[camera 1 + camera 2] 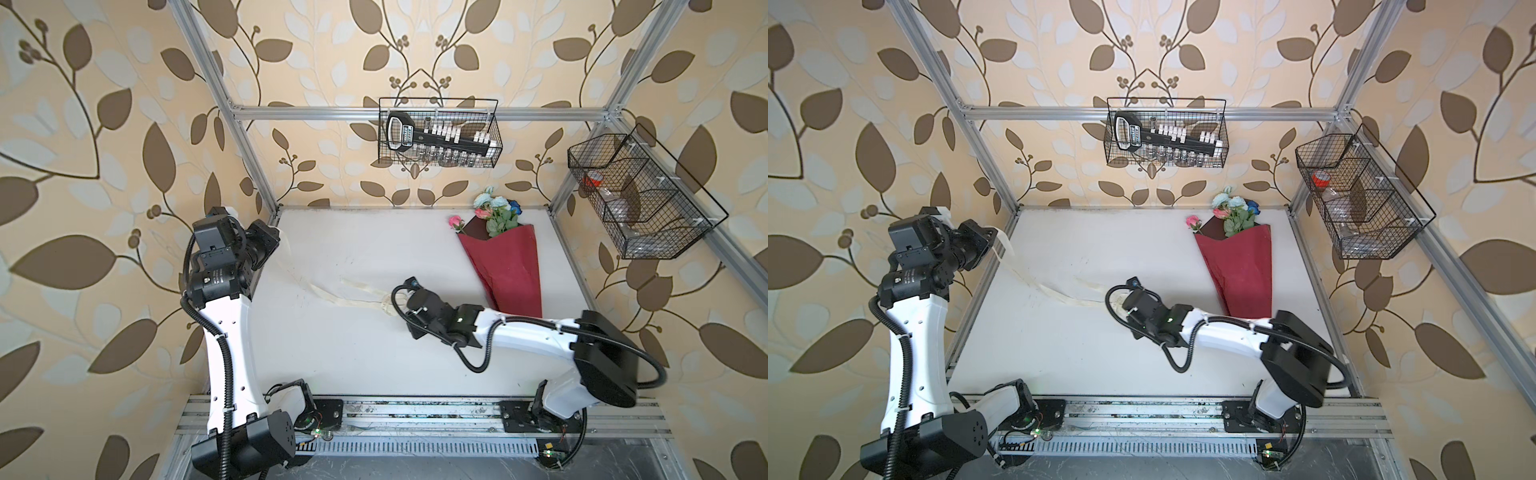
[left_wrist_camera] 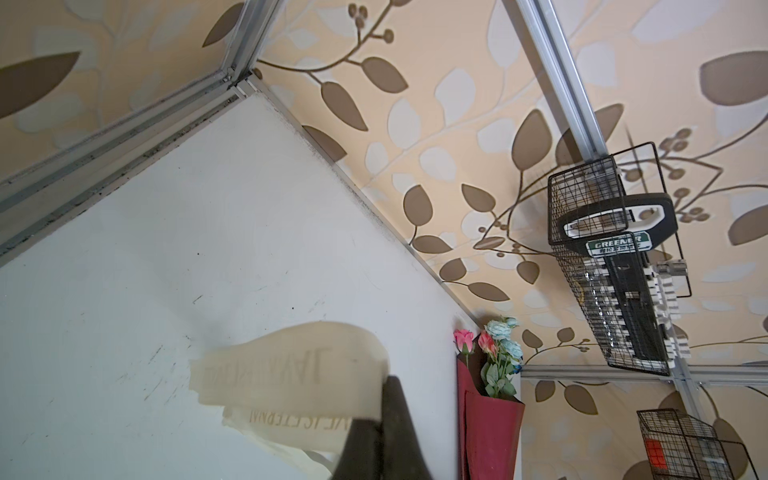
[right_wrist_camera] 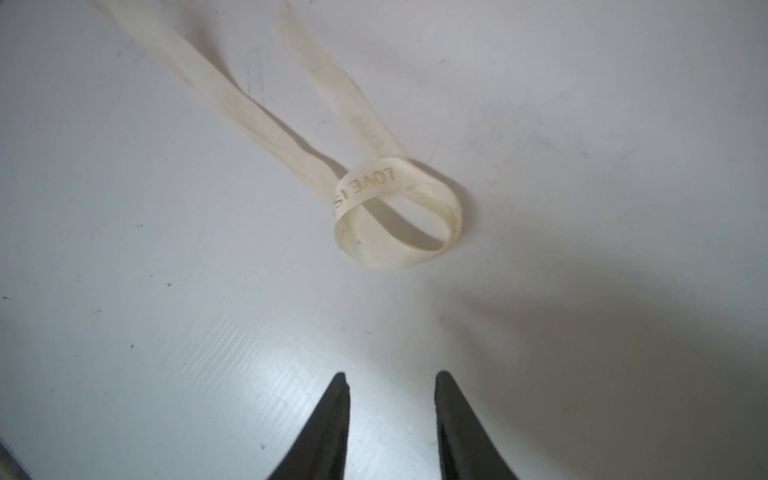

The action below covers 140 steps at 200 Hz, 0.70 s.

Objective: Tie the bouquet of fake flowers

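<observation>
Lettering is showing on the cream ribbon [image 3: 374, 183]: in the right wrist view the band of its loop is reading "LOVE IS", upside down. In the left wrist view a nearer stretch is reading "VE IS ETERNAL", while a second printed layer above it is too blurred to make out. A green label [image 2: 618, 246] on the black socket holder [image 2: 623, 291] in the wire basket [image 2: 569, 195] is reading "GREENER"; the smaller line beneath it is not legible.

In both top views the bouquet [image 1: 494, 212] is lying at the far right of the white bench [image 1: 353, 249], inside a red wrapping [image 1: 507, 266]. Its long axis is running front to back with a slight lean. Its pink, pale-blue and dark-blue blooms are pointing at the back wall, and the narrow end of the wrapping is pointing toward the right arm.

The left gripper [image 2: 374, 415] is clamping fully closed on one end of the ribbon, raised at the far-left corner of the bench. The right gripper [image 3: 390, 376] is hovering partly open with nothing between its fingers, just short of the ribbon's loop, which is resting on the bench.
</observation>
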Available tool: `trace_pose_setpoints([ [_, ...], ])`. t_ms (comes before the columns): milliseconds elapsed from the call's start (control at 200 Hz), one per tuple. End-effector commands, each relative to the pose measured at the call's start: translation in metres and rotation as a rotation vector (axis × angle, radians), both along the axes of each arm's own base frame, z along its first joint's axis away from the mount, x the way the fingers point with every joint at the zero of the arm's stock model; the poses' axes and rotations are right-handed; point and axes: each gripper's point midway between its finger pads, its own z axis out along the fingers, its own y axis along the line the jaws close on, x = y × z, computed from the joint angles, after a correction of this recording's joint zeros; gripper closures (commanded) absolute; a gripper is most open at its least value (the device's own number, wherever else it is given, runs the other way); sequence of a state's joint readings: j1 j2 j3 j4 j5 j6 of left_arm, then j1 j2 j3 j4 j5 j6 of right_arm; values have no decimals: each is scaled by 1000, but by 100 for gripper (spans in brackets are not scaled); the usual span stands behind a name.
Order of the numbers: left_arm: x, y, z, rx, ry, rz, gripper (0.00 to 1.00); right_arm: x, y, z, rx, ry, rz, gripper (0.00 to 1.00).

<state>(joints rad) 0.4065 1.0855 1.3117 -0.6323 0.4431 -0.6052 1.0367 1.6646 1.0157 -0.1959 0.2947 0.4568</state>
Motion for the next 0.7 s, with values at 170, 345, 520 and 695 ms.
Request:
trace_pose_setpoints([
  [170, -1, -7, 4, -9, -29, -40, 100, 23, 50, -27, -31, 9, -41, 60],
  [345, 0, -6, 2, -9, -19, -36, 100, 35, 53, -50, -110, -8, -57, 61],
  [520, 0, -6, 3, -3, -19, -39, 100, 49, 51, -63, -178, -47, -88, 63],
  [695, -1, 0, 3, 29, -3, -12, 100, 63, 38, -64, -214, -73, -140, 84],
])
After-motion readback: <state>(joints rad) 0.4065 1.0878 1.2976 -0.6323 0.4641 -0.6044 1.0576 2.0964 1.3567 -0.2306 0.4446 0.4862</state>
